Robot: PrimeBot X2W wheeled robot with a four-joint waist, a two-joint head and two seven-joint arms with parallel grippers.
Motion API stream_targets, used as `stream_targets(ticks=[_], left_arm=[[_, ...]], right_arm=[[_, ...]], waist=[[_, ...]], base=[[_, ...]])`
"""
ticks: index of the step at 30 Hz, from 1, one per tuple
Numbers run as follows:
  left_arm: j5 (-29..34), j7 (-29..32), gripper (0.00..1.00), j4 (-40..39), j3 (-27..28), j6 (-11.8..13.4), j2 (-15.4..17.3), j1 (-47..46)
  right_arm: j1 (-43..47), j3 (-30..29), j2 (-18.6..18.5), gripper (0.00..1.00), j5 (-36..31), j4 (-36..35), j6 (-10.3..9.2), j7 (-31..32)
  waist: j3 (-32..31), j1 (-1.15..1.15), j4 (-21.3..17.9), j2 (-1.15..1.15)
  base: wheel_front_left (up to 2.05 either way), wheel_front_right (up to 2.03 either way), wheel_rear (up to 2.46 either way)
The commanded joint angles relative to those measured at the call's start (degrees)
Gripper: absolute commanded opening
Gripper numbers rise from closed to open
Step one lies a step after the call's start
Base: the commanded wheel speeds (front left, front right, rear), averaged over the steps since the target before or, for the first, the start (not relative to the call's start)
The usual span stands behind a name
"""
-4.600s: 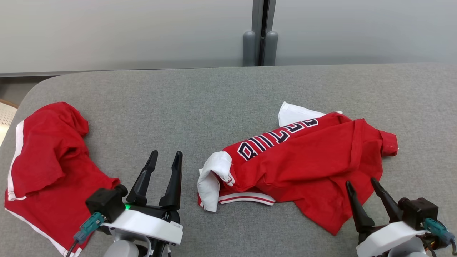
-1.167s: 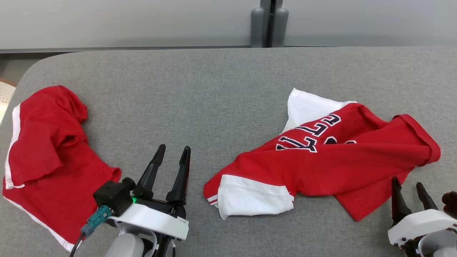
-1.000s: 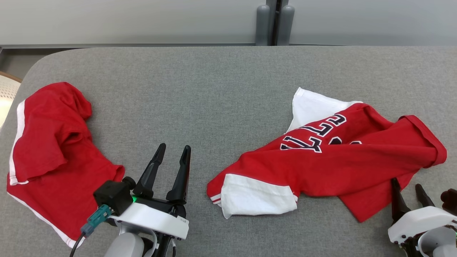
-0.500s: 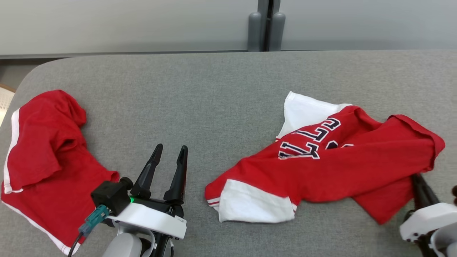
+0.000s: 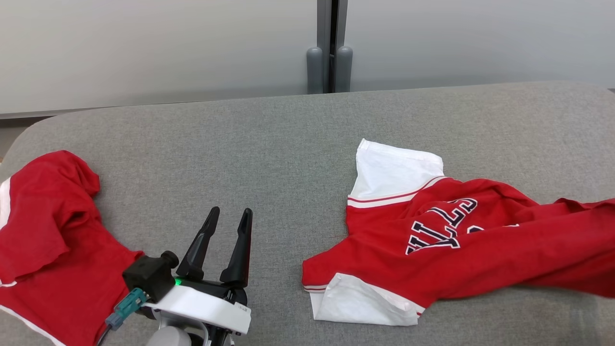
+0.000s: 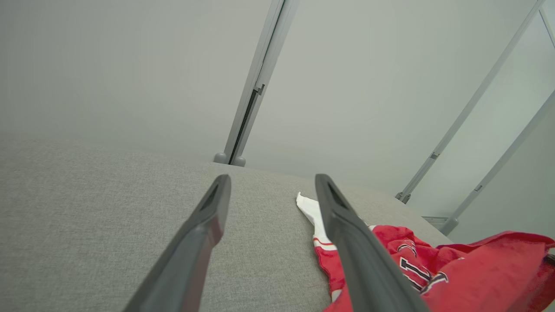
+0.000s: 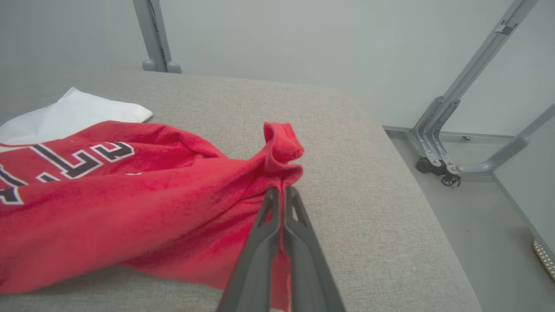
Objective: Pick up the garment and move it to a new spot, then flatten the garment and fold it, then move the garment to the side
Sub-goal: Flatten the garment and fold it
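My right gripper (image 7: 281,191) is pinched tight on the red jersey (image 7: 130,195), fingers pressed flat together with cloth bunched at their tips. A rolled edge of the fabric curls up just beyond them, lifted off the tabletop (image 7: 368,182) near its right edge. From that pinch the jersey (image 5: 480,250) runs in long ridges back across the right half of the tabletop (image 5: 240,134), toward the middle. Its dark letters (image 5: 442,228) face up. One white sleeve (image 5: 394,173) lies flat toward the far edge. A second white sleeve (image 5: 360,302) is folded back over the red cloth toward the near edge.

My left gripper (image 5: 230,212) stands wide apart and holds nothing, over the near edge left of centre, fingers pointing toward the far edge. In its own wrist view the left gripper (image 6: 272,180) frames bare tabletop, with the jersey off to one side. A second red garment (image 5: 43,240) with white trim lies crumpled at the left edge. Two grey posts (image 5: 329,69) rise beyond the far edge.
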Motion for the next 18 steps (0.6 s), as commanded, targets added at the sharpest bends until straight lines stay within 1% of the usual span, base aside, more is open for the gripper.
stream_targets(ticks=[1, 3, 4, 6, 9, 10, 11, 12, 14, 16, 18], left_arm=[[-0.49, 0.0, 1.0, -0.26, 0.11, -0.05, 0.24, 0.64], [-0.57, 0.0, 1.0, -0.35, -0.04, -0.05, 0.23, 0.61], [-0.62, 0.0, 1.0, -0.41, -0.1, -0.05, 0.24, 0.55], [-0.77, 0.0, 1.0, -0.45, -0.23, -0.05, 0.24, 0.27], [-0.88, 0.0, 1.0, -0.44, -0.5, -0.05, 0.23, -0.34], [-0.82, 0.0, 1.0, -0.41, -0.6, -0.05, 0.23, -0.6], [-0.79, 0.0, 1.0, -0.36, -0.77, -0.05, 0.23, -0.82], [-0.66, -0.01, 1.0, -0.28, -0.86, -0.05, 0.24, -1.03], [-0.29, 0.0, 1.0, -0.22, -0.58, -0.05, 0.23, -1.62], [-0.14, -0.01, 1.0, -0.26, -0.18, -0.05, 0.23, -1.88], [0.12, 0.0, 1.0, -0.18, 0.12, -0.05, 0.23, -1.85]], right_arm=[[2.48, -0.14, -1.52, 0.0, 1.35, -2.63, -0.02, 3.65], [5.09, -0.2, -2.53, 0.0, 2.96, -5.18, -0.02, 8.16], [5.94, -0.58, -2.48, 0.0, 3.91, -6.16, -0.02, 9.97], [8.02, -1.11, -1.61, 0.0, 5.57, -6.97, -0.02, 13.95], [9.18, -2.35, 0.24, 0.0, 5.9, -6.38, -0.02, 17.48], [9.15, -3.12, 1.04, 0.47, 5.1, -5.85, -0.02, 17.91], [9.1, -3.78, 1.96, 1.0, 4.28, -5.07, -0.02, 18.56], [8.84, -4.53, 2.56, 1.0, 2.93, -4.85, -0.02, 18.52], [6.82, -7.27, 4.01, 1.0, -0.15, -4.95, -0.02, 16.34], [4.66, -8.1, 5.72, 1.0, -2.08, -6.23, 0.0, 12.6], [2.27, -9.06, 7.36, 1.0, -2.56, -7.31, -0.03, 7.89]], waist=[[0.04, 0.0, -0.19, 0.0], [0.2, 0.0, -0.3, 0.0], [0.33, 0.0, -0.32, 0.0], [0.66, 0.0, -0.28, 0.0], [1.16, 0.0, -0.17, 0.0], [1.38, 0.0, -0.09, 0.0], [1.54, 0.0, 0.03, 0.0], [1.72, 0.0, 0.16, 0.0], [2.04, 0.0, 0.34, 0.0], [2.25, 0.0, 0.45, 0.0], [2.39, 0.0, 0.5, 0.0]], base=[[0.0, 0.0, 0.0], [0.0, 0.0, 0.0], [0.0, 0.0, 0.0], [0.0, 0.0, 0.0], [0.0, 0.0, 0.0], [0.0, 0.0, 0.0], [0.0, 0.0, 0.0], [0.0, 0.0, 0.0], [0.0, 0.0, 0.0], [0.0, 0.0, 0.0], [0.0, 0.0, 0.0]])
